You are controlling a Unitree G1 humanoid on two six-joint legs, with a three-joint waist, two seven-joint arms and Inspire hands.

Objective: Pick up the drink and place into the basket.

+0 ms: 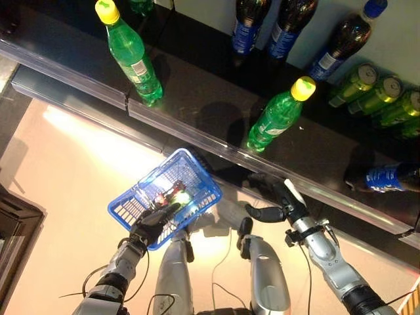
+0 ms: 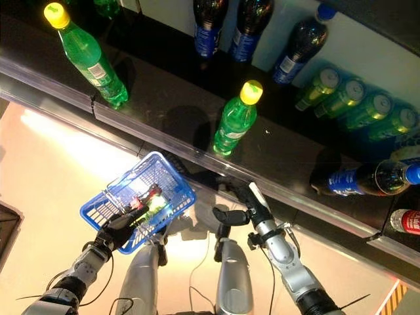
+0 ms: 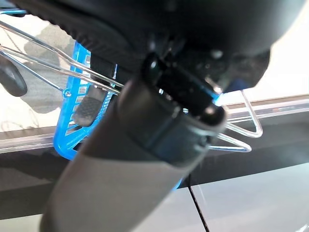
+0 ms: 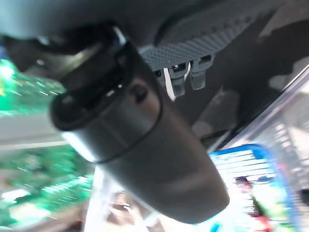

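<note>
Drink (image 1: 172,194) in blue basket (image 1: 195,172) | left hand (image 1: 152,223) grips basket | right hand (image 1: 272,200) relaxed, empty | dark shelf (image 1: 197,98), bottles (image 1: 275,118) | pale floor (image 1: 59,170)

basket (image 1: 197,180): blue plastic mesh, wire handles | shelf (image 1: 197,98): glossy black

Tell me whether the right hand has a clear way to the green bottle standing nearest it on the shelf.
Probably yes. The right hand is open and empty at the shelf's front edge, and the green bottle stands just beyond it with nothing between them.
</note>
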